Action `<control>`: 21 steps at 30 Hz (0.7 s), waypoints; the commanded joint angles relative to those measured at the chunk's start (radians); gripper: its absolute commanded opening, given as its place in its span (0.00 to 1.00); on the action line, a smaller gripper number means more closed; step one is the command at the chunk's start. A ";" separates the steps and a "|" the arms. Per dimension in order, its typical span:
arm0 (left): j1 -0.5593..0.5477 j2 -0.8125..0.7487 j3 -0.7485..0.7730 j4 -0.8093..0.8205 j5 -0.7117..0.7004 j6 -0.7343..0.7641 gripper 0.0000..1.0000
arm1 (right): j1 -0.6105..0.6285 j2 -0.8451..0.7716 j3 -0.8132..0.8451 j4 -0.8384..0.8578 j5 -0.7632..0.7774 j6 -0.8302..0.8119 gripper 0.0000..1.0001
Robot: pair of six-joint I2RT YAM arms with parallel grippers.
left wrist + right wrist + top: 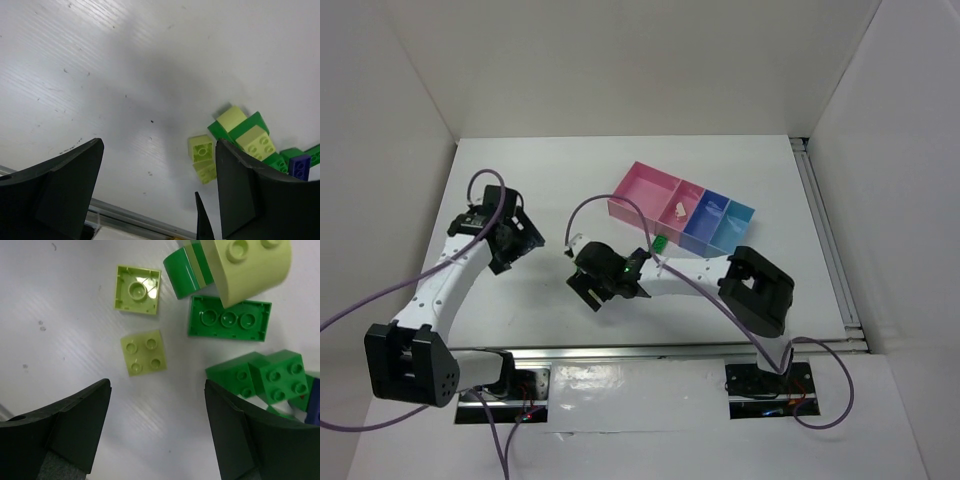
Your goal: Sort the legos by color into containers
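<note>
Hovering above loose green legos [229, 318], the right gripper [157, 387] is released and empty. The left gripper [160, 145], also released, holds nothing beside them.

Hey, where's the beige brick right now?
In the overhead view the beige brick lies inside the narrow pink bin, which sits between the wide pink bin and the blue bin.

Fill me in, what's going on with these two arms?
Two arms are sorting legos by color into the containers. The right gripper hovers open over the green and yellow-green ones, holding nothing. The left gripper is open too, over the table beside them. Only a beige brick shows in a bin, the narrow pink one, so sorting has barely started.
</note>
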 commanded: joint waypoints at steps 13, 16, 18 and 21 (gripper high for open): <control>0.138 0.014 0.033 0.032 0.133 0.096 0.94 | 0.017 0.183 0.171 0.065 -0.017 -0.020 0.52; 0.148 0.023 0.033 0.042 0.133 0.096 0.94 | 0.017 0.169 0.171 0.045 -0.008 -0.011 0.38; 0.148 0.023 0.042 0.042 0.142 0.096 0.94 | 0.017 0.120 0.160 0.022 0.012 0.002 0.29; 0.148 0.023 0.053 0.042 0.142 0.096 0.94 | 0.017 0.016 0.130 -0.011 0.065 0.032 0.29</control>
